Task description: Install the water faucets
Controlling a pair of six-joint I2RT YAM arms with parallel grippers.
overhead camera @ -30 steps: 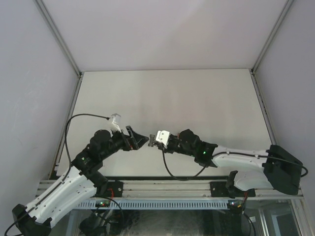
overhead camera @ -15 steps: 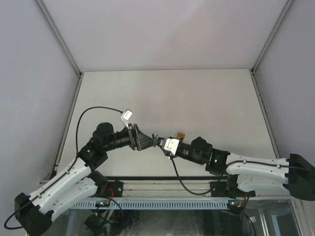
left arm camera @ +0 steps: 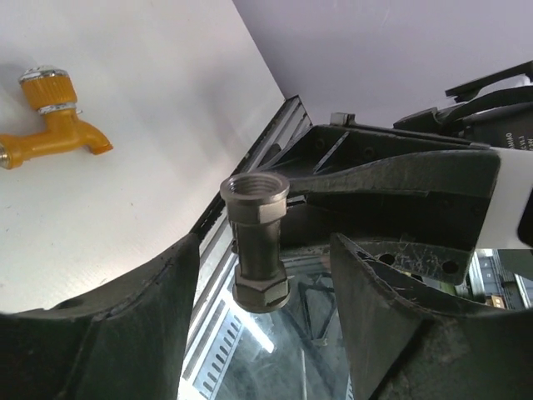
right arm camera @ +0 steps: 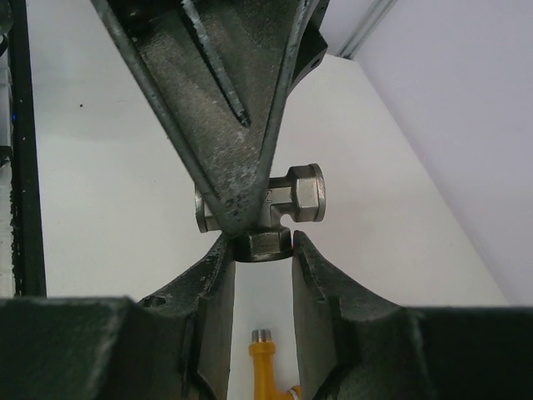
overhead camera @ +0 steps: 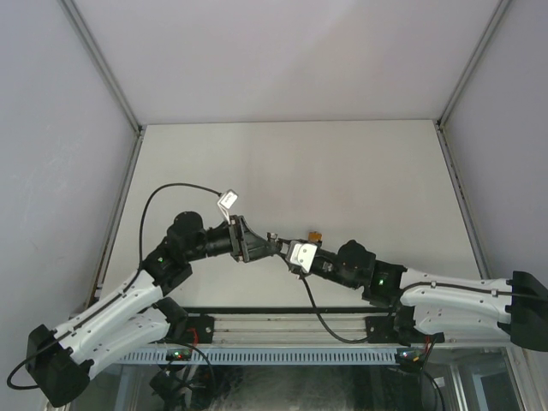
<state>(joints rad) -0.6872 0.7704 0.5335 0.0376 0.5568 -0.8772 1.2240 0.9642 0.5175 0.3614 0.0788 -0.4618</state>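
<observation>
A grey metal tee fitting is held above the table by my right gripper, which is shut on its lower stem. In the left wrist view the fitting stands between my left gripper's two fingers with a gap on each side; that gripper is open. The two grippers meet tip to tip in the top view, left and right. The orange tap lies on the white table, apart from both grippers. It shows just behind the right wrist and below the right fingers.
The white table is walled at the back and on both sides. The aluminium rail with the arm bases runs along the near edge, just under the grippers. A black cable loops from the left wrist.
Both grippers have shifted a little to the right and stay tip to tip. The right arm has swung out to the right, and the orange tap has come into view behind it.
</observation>
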